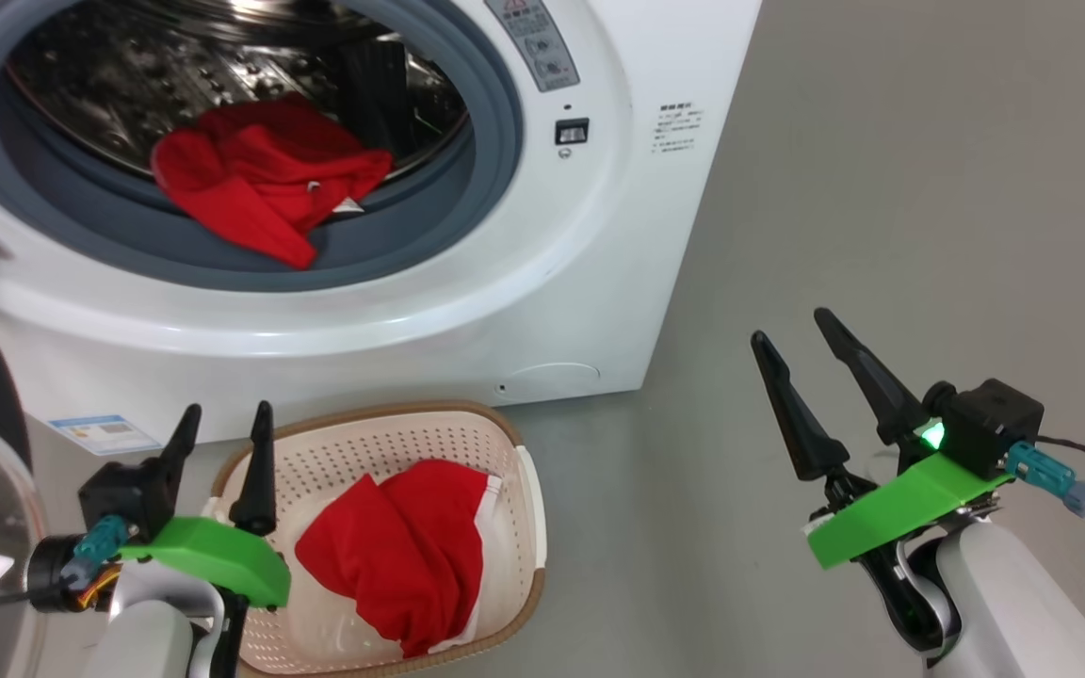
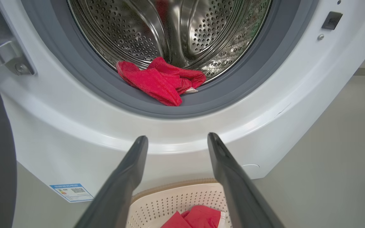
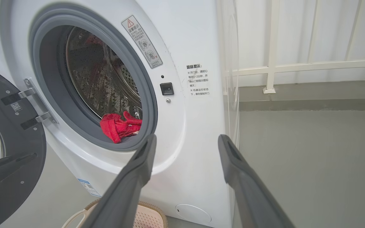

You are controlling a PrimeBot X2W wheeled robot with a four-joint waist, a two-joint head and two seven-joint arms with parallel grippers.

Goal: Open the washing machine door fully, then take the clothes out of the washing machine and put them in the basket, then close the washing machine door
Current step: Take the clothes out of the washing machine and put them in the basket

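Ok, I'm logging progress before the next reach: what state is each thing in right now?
washing machine door: open, swung out to the left.
washing machine: one garment not yet taken out.
red garment in drum: lying at the front edge of the opening.
basket: in front of the machine, holding one garment.
red garment in basket: lying loose inside.
left gripper: open, empty.
right gripper: open, empty.

My washing machine (image 1: 599, 235) is white, its gasket (image 1: 495, 122) grey-blue, its steel drum (image 2: 131, 41) dotted with holes. The clothes (image 1: 260, 174) inside are bright red. The basket (image 1: 392, 452) is cream, perforated, brown-rimmed; its garment (image 1: 392, 556) is red with white trim. My fingers (image 2: 124, 180) are dark grey.
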